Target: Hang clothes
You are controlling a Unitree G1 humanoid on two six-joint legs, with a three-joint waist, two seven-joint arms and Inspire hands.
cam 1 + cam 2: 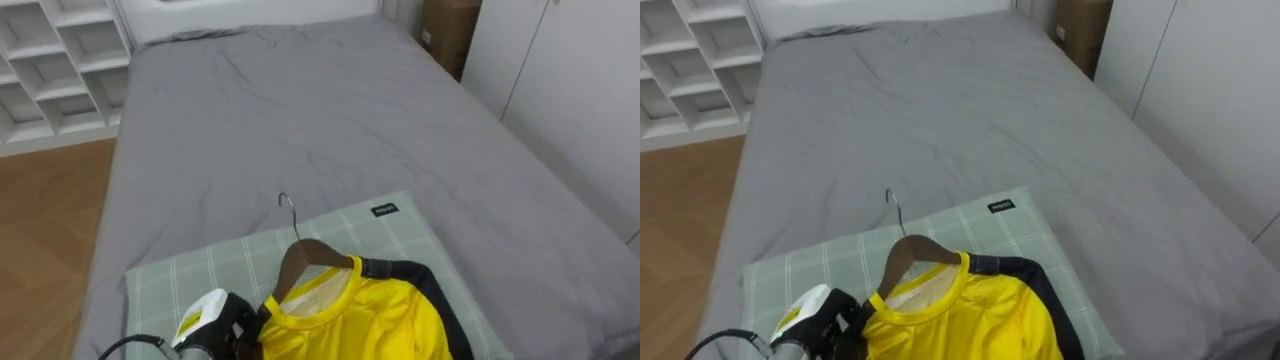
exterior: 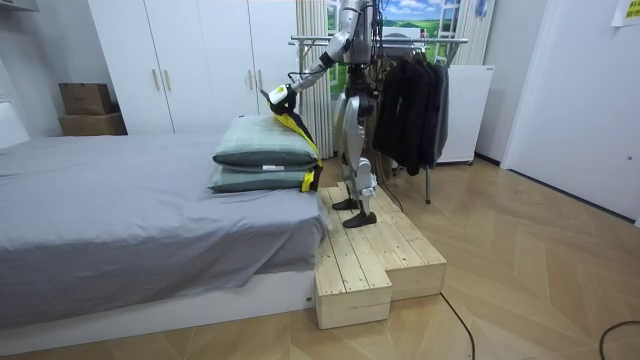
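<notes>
Left hand (image 1: 212, 318): fingers closed on shirt (image 1: 350, 320) shoulder.
Hanger (image 1: 305, 255): inside collar.
Risk: one-sided grip may tip shirt off hanger.

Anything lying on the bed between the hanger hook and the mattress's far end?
Nothing. From the hanger hook, which overhangs the checked pillow, only bare, lightly creased grey sheet runs to the far end; both eye views show it.

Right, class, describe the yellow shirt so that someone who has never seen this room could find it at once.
Find the big grey bed, then the pale green checked pillow at the end nearest the robot. On that pillow lies the shirt, on a wooden hanger with a metal hook. Its bright yellow, edged in black, stands out from the grey and green.
</notes>
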